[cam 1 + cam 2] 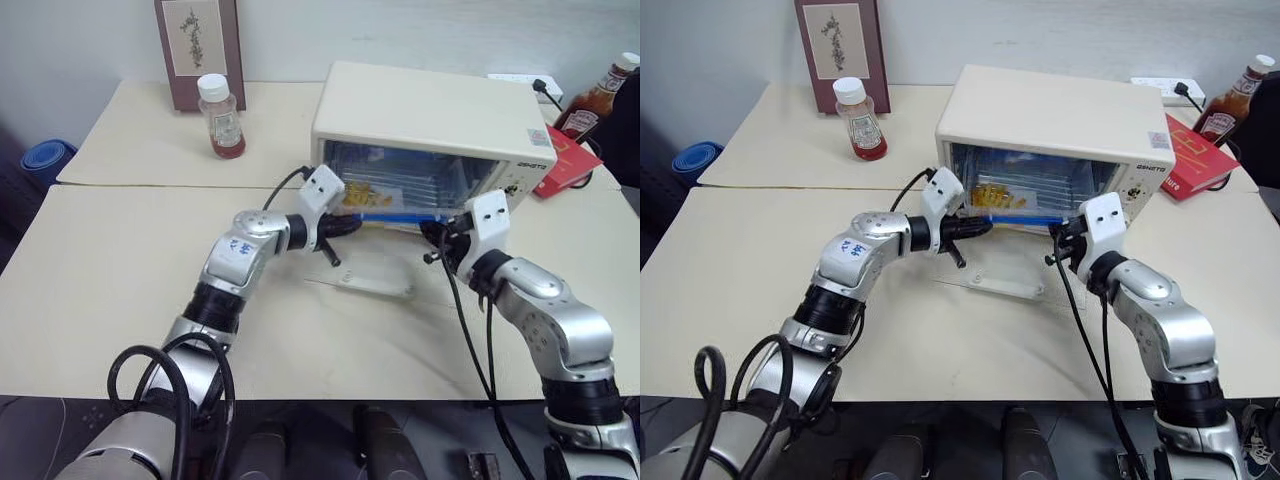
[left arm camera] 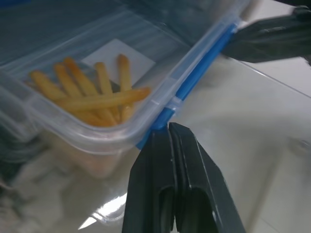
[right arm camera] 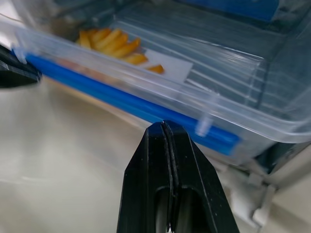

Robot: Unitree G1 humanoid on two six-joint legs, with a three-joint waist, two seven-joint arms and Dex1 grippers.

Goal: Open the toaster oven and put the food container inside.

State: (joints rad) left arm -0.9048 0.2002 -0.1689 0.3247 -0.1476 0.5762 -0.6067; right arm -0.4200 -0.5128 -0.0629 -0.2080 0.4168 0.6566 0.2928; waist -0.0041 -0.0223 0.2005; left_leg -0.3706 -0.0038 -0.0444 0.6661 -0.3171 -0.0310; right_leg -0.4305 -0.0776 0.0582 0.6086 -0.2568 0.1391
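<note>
The cream-white toaster oven [image 1: 430,110] stands at the back of the table. Its glass door [image 1: 378,268] is folded down flat in front, handle [image 1: 375,284] toward me. The clear food container [image 2: 97,92] with yellow fries sits in the oven's mouth on the rack, its long blue clip [image 1: 395,215] facing outward. My left gripper [image 1: 350,225] is shut, its tips against the left end of that blue clip [image 2: 167,114]. My right gripper [image 1: 432,235] is also shut and empty, tips at the clip's right end [image 3: 146,109].
A small white-capped sauce bottle [image 1: 222,118] and a framed picture [image 1: 198,50] stand at the back left. At the back right, beside the oven, are a ketchup bottle [image 1: 595,100], a red book [image 1: 570,165] and a power strip [image 1: 520,80].
</note>
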